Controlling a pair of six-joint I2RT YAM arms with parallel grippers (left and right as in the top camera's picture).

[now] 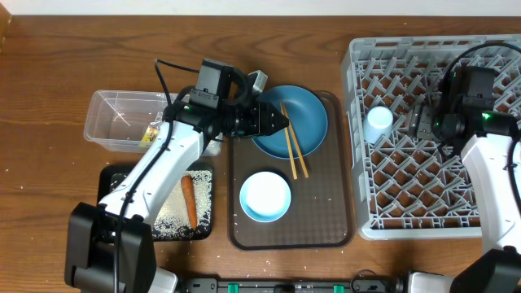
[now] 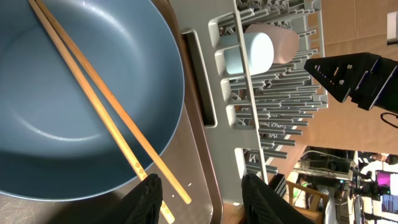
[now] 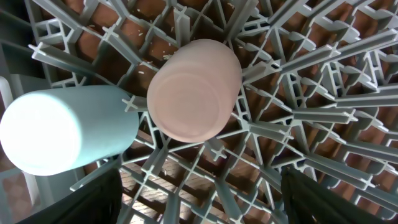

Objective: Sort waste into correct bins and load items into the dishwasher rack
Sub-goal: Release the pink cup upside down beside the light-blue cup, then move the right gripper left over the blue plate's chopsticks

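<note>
The dark-blue plate [image 1: 303, 118] lies on the brown serving tray [image 1: 335, 220] with the wooden chopsticks [image 1: 294, 151] across it. My left gripper [image 1: 278, 122] hovers over the plate's left rim. It is open [image 2: 202, 202], and the chopsticks' [image 2: 106, 106] near ends lie just beside its left finger [image 2: 146, 199]. The white-and-blue bowl [image 1: 265, 196] sits on the same tray. In the grey rack [image 1: 431, 195] stand the light-blue cup [image 3: 62, 127] and the pink cup [image 3: 194, 89], bottoms up. My right gripper [image 3: 199, 208] hangs open above the pink cup, apart from it.
A clear tub [image 1: 114, 114] at the left holds a silver-and-yellow wrapper [image 1: 151, 134]. In front of it a black tray [image 1: 114, 183] carries the carrot [image 1: 189, 200] and loose rice [image 1: 172, 216]. The left arm crosses over both bins.
</note>
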